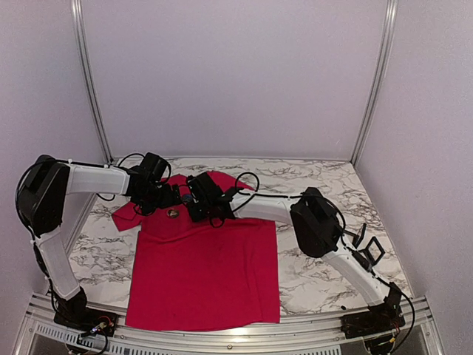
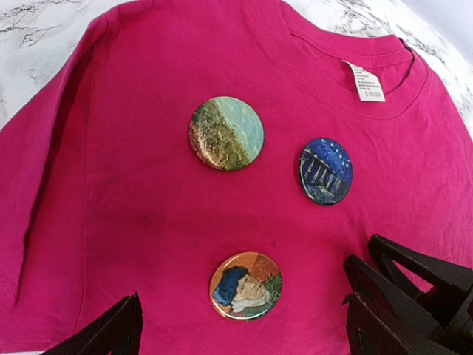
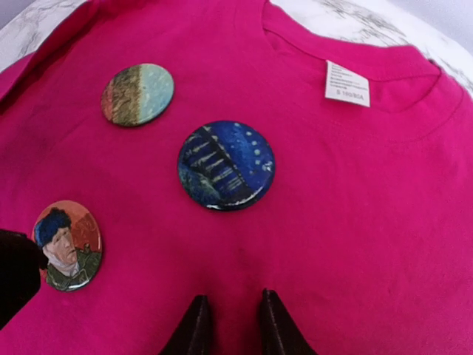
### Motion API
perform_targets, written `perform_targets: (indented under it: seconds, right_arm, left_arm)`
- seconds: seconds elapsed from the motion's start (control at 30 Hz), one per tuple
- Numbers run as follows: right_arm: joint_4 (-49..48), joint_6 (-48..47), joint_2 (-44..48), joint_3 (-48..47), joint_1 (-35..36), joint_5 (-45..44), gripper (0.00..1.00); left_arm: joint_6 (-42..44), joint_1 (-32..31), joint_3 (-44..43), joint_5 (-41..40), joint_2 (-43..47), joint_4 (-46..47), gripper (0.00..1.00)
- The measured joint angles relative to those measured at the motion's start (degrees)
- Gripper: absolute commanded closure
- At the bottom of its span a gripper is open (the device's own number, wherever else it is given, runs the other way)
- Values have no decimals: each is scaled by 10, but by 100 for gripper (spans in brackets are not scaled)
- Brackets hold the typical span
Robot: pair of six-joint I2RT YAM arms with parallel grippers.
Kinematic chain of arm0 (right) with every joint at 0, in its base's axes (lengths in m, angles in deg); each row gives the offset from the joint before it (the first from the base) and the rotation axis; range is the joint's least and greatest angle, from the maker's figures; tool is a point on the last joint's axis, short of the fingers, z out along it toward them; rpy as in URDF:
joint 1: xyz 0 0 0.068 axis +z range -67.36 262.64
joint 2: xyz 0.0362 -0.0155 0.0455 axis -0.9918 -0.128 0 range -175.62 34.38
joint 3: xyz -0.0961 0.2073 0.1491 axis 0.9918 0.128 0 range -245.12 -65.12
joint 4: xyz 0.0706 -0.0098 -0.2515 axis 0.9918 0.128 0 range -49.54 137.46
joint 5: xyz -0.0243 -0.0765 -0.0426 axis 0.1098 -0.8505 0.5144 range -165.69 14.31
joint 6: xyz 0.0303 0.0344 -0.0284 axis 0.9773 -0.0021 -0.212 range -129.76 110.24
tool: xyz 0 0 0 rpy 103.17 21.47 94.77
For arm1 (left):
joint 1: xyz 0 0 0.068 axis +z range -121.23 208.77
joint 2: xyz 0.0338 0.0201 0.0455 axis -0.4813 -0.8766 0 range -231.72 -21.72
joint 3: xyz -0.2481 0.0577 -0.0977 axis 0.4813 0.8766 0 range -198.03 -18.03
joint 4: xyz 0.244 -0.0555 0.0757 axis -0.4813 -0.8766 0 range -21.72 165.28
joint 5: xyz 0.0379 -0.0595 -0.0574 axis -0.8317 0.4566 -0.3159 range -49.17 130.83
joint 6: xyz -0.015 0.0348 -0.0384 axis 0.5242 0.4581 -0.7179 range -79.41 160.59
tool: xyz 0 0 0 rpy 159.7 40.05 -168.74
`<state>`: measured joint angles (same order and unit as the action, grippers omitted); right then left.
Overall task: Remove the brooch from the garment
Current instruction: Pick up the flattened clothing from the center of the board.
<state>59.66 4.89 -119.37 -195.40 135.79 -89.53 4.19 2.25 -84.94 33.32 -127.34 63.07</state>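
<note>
Where the garment lies: red T-shirt (image 1: pixel 203 266) spread flat on the marble-patterned table (image 1: pixel 325 185), collar at the far end, hem at the near edge, white neck tag (image 3: pixel 347 83) inside the collar.
Brooches: three round ones on the chest just near of the collar, all apart from one another: blue starry brooch (image 3: pixel 226 165), portrait brooch (image 2: pixel 245 285), green-and-gold landscape brooch (image 2: pixel 226 133).
Right gripper (image 3: pixel 233 307): extends from the right, low over the chest; fingers (image 3: pixel 198 329) close together with a narrow gap, red cloth showing through it, no brooch held.
Right fingertips on the cloth: cannot tell.
Blue starry brooch to right gripper: just ahead of the fingertips, in line with the gap, not touching.
Left gripper (image 2: pixel 247 277): extends from the left; fingers (image 2: pixel 414 296) spread wide, gripping nothing.
Portrait brooch to left gripper: on the cloth between the two spread fingers, touching neither.
Landscape brooch to left gripper: beyond the fingertips, apart from them.
Top view: both grippers meet over the upper chest; the portrait brooch shows just near of them.
</note>
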Motion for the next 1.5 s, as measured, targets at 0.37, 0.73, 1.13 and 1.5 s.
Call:
perform_targets:
  seconds: [0.37, 0.73, 1.13, 1.5]
  right_arm:
    - [-27, 36, 52, 85, -13, 61, 100]
    - [-97, 72, 167, 244, -38, 155, 100]
    - [-165, 94, 226, 315, -37, 197, 100]
    - [-208, 109, 257, 338, -19, 231, 100]
  left_arm:
    - [-5, -1, 25, 29, 17, 5, 1]
    - [-16, -26, 31, 61, 25, 17, 8]
    - [-36, -39, 35, 97, 35, 30, 30]
    - [-47, -49, 65, 98, 59, 32, 36]
